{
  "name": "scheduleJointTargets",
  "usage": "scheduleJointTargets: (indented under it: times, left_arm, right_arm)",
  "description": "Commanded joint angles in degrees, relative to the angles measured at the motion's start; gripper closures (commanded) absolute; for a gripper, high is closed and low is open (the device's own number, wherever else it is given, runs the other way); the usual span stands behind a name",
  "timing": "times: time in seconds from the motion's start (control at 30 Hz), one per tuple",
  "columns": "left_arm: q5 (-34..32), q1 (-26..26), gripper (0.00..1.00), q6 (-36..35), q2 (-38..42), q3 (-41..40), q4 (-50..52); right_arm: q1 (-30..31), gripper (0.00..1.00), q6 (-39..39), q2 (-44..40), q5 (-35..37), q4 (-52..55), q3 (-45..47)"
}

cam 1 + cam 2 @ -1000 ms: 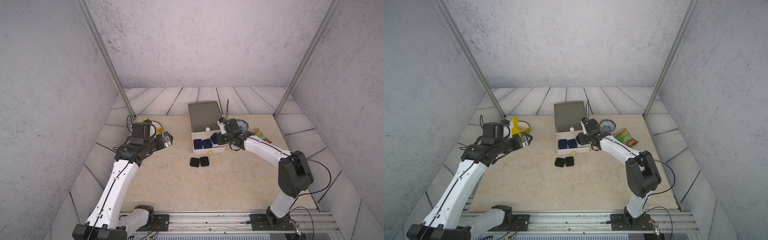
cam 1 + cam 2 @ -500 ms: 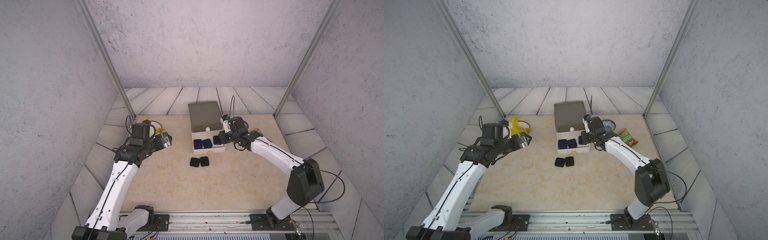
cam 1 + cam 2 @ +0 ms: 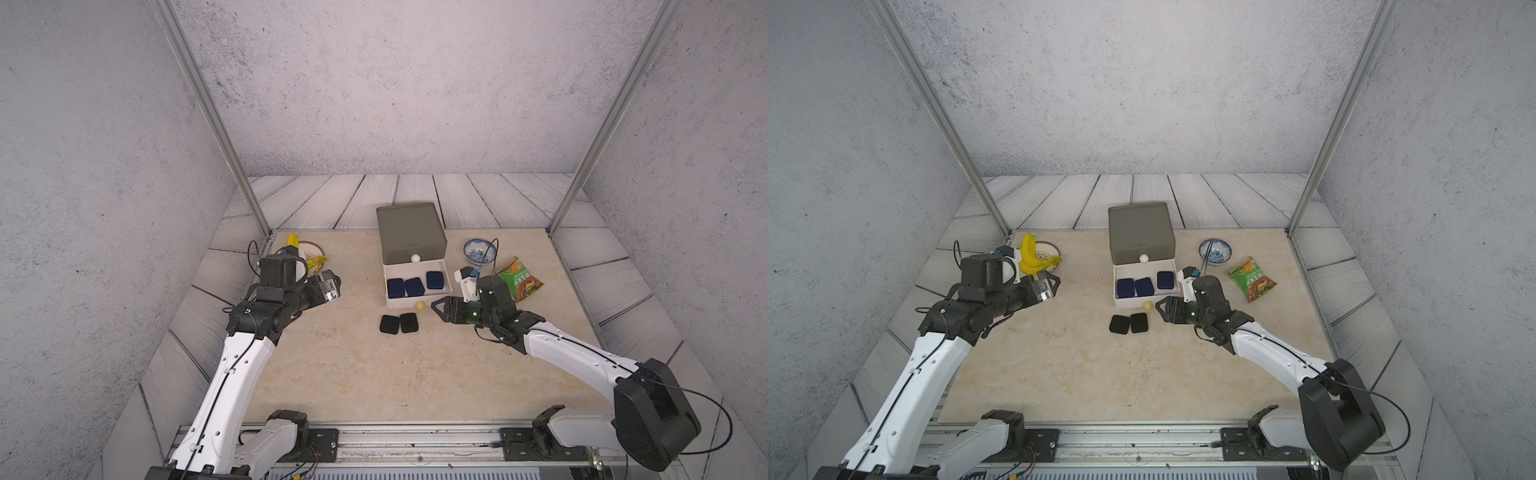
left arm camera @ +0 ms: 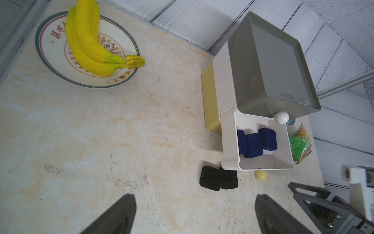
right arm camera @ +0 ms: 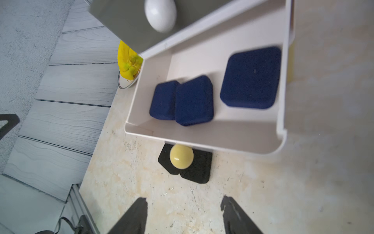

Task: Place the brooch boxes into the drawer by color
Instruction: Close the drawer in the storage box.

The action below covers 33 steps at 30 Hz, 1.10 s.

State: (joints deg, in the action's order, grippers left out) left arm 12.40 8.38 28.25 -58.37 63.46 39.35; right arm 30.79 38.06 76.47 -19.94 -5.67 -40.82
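Note:
The drawer (image 3: 411, 232) has a grey top and its white middle tier (image 3: 446, 286) pulled open. Three dark blue brooch boxes (image 3: 414, 286) (image 5: 194, 100) lie inside it, one (image 5: 251, 78) apart from the overlapping pair. Two black brooch boxes (image 3: 399, 324) (image 4: 210, 178) lie side by side on the table, just in front of the yellow knob (image 5: 181, 156). My right gripper (image 3: 434, 308) (image 5: 184, 200) hovers open and empty beside the open tier's front right corner. Over the left of the table, my left gripper (image 3: 332, 286) (image 4: 195, 197) is wide open with nothing in it.
A plate (image 3: 318, 251) with bananas (image 3: 1030, 253) sits at the back left. A blue-and-white bowl (image 3: 480, 250) and a green snack packet (image 3: 519, 278) lie right of the drawer, close behind my right wrist.
My right gripper opened and pulled back toward the front. The left arm has not moved.

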Motion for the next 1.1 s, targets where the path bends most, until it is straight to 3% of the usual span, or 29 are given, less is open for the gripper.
scheduleJointTargets:
  times: [0.0,0.33,0.6,0.87,1.07]
  left_arm:
    - [0.41,-0.82,0.02,-1.09,1.76,-0.96,-1.78]
    - [0.52,-1.52,0.02,-1.47,2.07,-1.06,-1.48]
    - [0.45,-1.86,0.02,-2.22,1.61,-1.29,-1.45]
    - [0.47,-2.22,0.02,-2.54,1.26,-1.47,-1.56]
    - [0.4,-2.46,0.02,-3.03,0.68,-1.06,-1.47]
  right_arm:
    - [0.5,0.36,8.06,3.47,-2.41,-12.0,0.36]
    - [1.0,0.44,9.65,13.78,-2.08,-16.13,-4.87]
    - [1.89,0.47,8.57,16.07,-0.86,-15.72,-7.02]
    - [1.95,0.8,6.98,20.35,1.15,-16.12,-10.86]
    - [1.82,0.84,6.06,24.34,2.78,-16.05,-15.06]
